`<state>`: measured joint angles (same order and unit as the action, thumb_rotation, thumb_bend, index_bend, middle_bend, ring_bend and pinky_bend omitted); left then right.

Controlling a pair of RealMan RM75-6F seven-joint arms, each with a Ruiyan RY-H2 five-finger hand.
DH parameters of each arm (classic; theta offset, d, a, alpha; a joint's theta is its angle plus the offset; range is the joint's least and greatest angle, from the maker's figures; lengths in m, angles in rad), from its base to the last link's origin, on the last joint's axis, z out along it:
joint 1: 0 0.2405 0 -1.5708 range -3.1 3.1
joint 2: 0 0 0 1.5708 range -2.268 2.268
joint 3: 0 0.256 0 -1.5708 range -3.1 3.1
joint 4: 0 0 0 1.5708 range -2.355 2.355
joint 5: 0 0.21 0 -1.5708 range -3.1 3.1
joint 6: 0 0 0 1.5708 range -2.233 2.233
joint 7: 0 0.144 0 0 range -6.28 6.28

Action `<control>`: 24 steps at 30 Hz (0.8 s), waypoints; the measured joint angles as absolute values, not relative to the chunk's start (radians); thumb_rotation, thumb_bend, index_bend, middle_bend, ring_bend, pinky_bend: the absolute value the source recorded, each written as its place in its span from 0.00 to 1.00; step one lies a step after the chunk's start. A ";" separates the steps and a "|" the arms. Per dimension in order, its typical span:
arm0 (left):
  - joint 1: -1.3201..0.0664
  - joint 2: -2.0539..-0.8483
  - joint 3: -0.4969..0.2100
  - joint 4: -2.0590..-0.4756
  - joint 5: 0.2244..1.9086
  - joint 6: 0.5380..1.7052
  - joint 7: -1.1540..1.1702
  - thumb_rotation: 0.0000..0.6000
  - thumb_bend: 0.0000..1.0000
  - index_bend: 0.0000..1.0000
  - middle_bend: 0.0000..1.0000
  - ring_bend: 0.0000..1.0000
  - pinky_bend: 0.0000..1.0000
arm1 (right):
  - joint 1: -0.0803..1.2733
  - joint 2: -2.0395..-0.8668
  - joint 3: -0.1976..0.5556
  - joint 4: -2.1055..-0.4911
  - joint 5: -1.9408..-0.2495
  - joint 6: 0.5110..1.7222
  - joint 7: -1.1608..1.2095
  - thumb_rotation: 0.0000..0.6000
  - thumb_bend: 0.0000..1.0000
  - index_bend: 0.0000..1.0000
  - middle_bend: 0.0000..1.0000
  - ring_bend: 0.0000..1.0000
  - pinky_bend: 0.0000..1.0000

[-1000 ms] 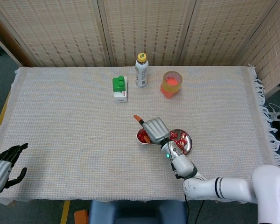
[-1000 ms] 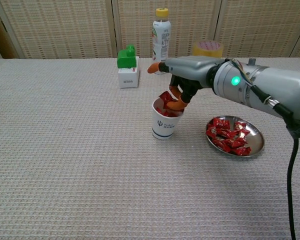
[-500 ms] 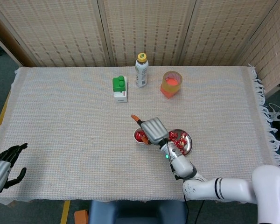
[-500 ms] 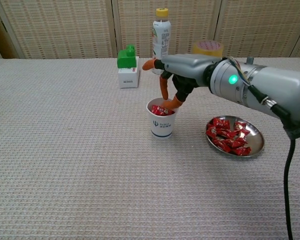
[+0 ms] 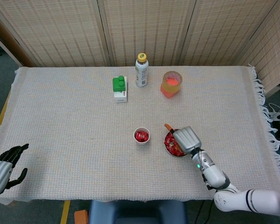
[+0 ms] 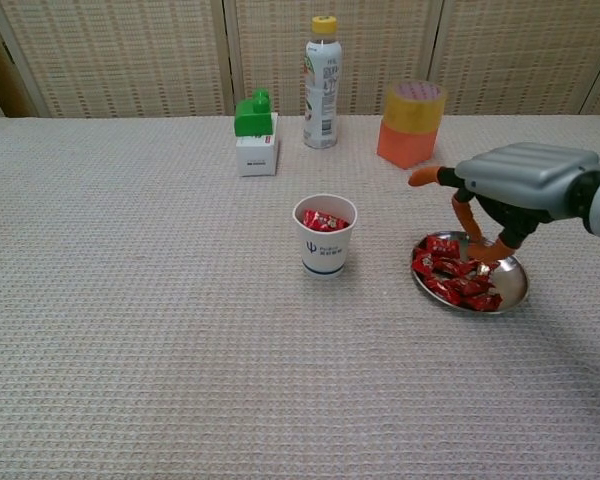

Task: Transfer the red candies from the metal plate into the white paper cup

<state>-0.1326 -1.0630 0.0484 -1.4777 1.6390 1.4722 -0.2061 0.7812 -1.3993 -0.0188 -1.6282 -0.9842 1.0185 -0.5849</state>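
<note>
Right hand (image 6: 495, 200): poised over the metal plate, fingers apart and pointing down toward the candies, orange fingertips (image 6: 472, 231) just above the pile; nothing visibly held.
Left hand (image 5: 3, 165): at the near left corner, by the counter's edge, fingers spread, holding nothing, well apart from everything else.
Counter (image 5: 60, 116): covered by a woven cloth; wide bare stretch on the left half and along the near edge; fringe hangs off the right edge.
Bottle (image 6: 322, 68): upright near the far edge, yellow cap.
Roll of yellow tape on an orange block: right of the bottle, far side.
Green and white box (image 6: 254, 134): left of the bottle.
Metal plate (image 6: 513, 283): right of the paper cup, apart from it, with open cloth between.
White paper cup (image 6: 325, 236): upright near the counter's middle, clear room all around.
Red candies (image 6: 450, 270): heaped on the plate; more lie inside the cup (image 6: 325, 220).
</note>
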 measured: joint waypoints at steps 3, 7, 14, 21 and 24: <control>-0.134 -1.065 0.049 -1.481 1.640 1.468 -0.197 1.00 0.47 0.00 0.14 0.11 0.21 | 0.758 -1.380 -0.051 -1.629 -1.004 1.016 -0.597 1.00 0.26 0.17 0.65 0.74 1.00; -0.134 -1.067 0.050 -1.484 1.640 1.466 -0.187 1.00 0.47 0.00 0.14 0.11 0.21 | 0.746 -1.370 -0.072 -1.631 -1.015 1.007 -0.629 1.00 0.26 0.18 0.65 0.74 1.00; -0.134 -1.067 0.050 -1.485 1.640 1.466 -0.185 1.00 0.47 0.00 0.14 0.11 0.21 | 0.737 -1.385 -0.069 -1.625 -0.998 0.990 -0.659 1.00 0.26 0.20 0.65 0.74 1.00; -0.133 -1.065 0.049 -1.482 1.640 1.470 -0.194 1.00 0.47 0.00 0.14 0.11 0.22 | 0.745 -1.424 -0.055 -1.587 -0.957 0.950 -0.680 1.00 0.26 0.20 0.66 0.74 1.00; -0.133 -1.064 0.050 -1.482 1.641 1.470 -0.196 1.00 0.47 0.00 0.14 0.11 0.22 | 0.750 -1.434 -0.049 -1.577 -0.940 0.935 -0.685 1.00 0.26 0.19 0.66 0.74 1.00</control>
<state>-0.1329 -1.0644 0.0499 -1.4817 1.6413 1.4701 -0.1962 0.7501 -1.4343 -0.0493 -1.5766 -0.9404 0.9348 -0.6849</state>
